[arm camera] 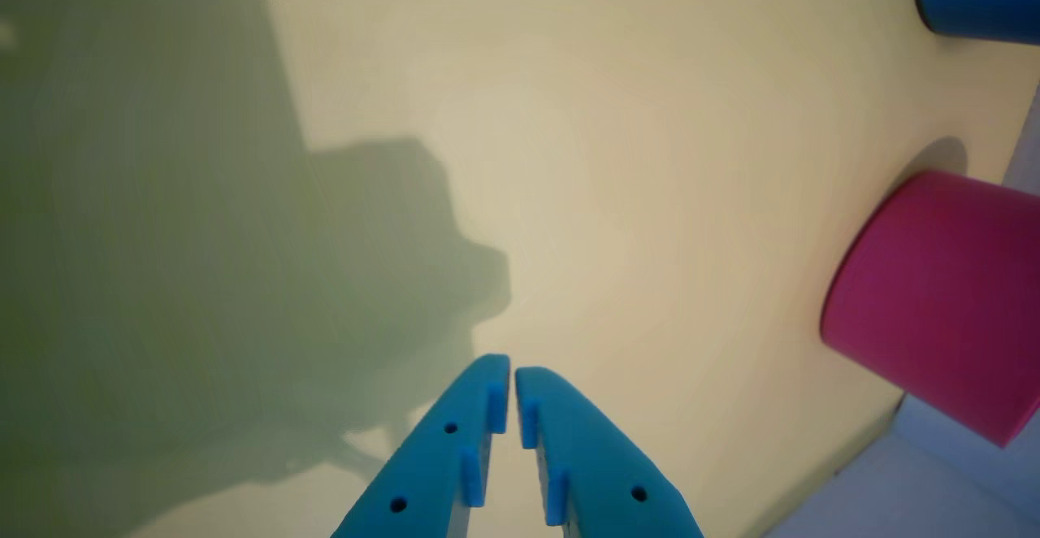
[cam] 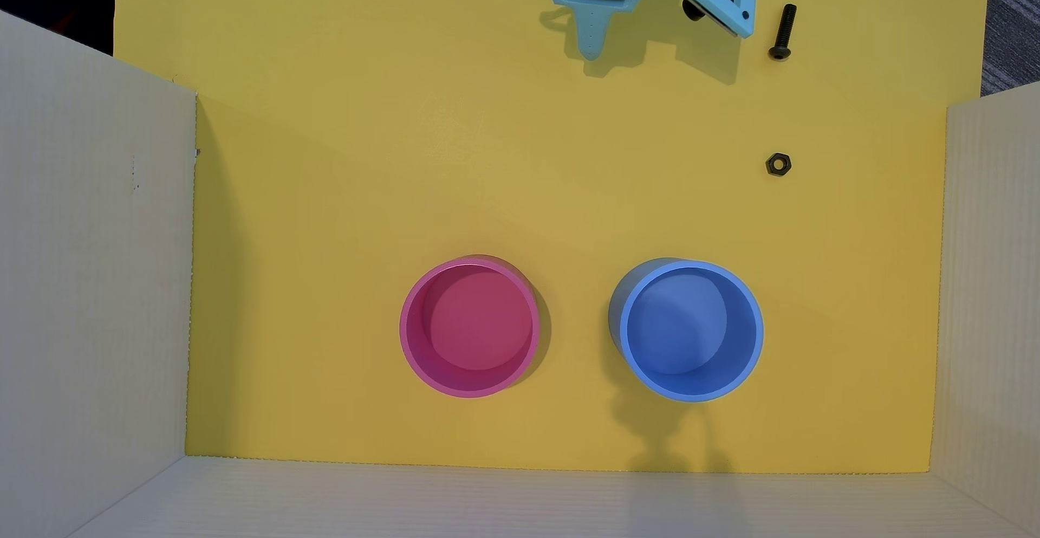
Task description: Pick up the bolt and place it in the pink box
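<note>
Overhead view: a small black bolt [cam: 782, 31] lies on the yellow sheet [cam: 394, 178] just right of the light-blue gripper [cam: 592, 54], far from the round pink cup [cam: 412, 346]. Only here a black hexagonal nut [cam: 778, 165] shows. Wrist view: the gripper [arm camera: 512, 369] fingertips sit together, empty.

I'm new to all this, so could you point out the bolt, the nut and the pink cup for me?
bolt [cam: 782, 31]: overhead view, middle of its threaded shank.
nut [cam: 772, 165]: overhead view, its left flat.
pink cup [cam: 409, 327]: overhead view, left side of its rim.
</note>
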